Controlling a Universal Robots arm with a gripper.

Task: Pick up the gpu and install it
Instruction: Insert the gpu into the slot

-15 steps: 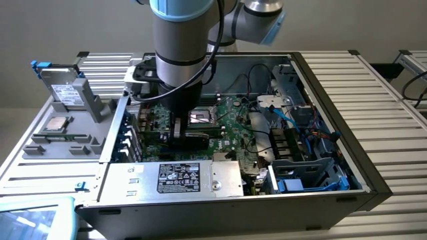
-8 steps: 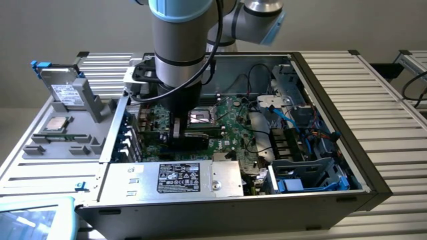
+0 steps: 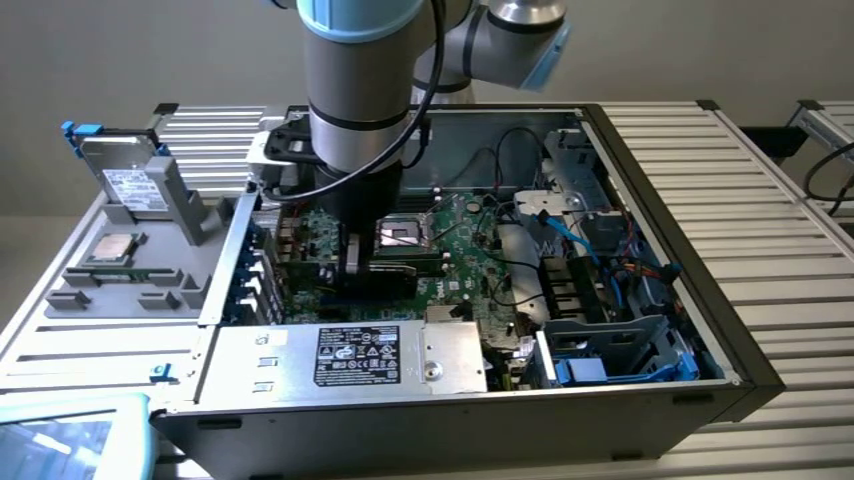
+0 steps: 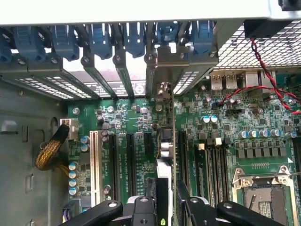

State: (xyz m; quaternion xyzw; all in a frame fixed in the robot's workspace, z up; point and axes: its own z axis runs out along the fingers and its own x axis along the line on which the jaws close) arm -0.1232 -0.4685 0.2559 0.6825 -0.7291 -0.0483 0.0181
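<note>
The gpu [image 4: 165,143] is seen edge-on, standing upright between the expansion slots of the green motherboard [image 4: 136,122]. Its silver end bracket [image 4: 162,89] reaches up to the case's rear slot openings. My gripper [image 4: 164,209] is shut on the card's near end, a black finger [image 4: 141,209] on each side. In the exterior view the arm reaches straight down into the open computer case [image 3: 667,230], and the gripper [image 3: 354,255] holds the gpu [image 3: 350,265] low over the motherboard [image 3: 461,260], at the exterior view's left of the CPU socket [image 3: 400,232].
Blue slot latches [image 4: 99,40] line the rear wall. Red and black wires [image 4: 263,70] and a yellow braided cable [image 4: 49,150] lie near the board. Power supply [image 3: 387,355] in front; drive cage [image 3: 614,350] on the right. A hard drive [image 3: 134,185] and a processor [image 3: 114,248] rest on the grey tray outside.
</note>
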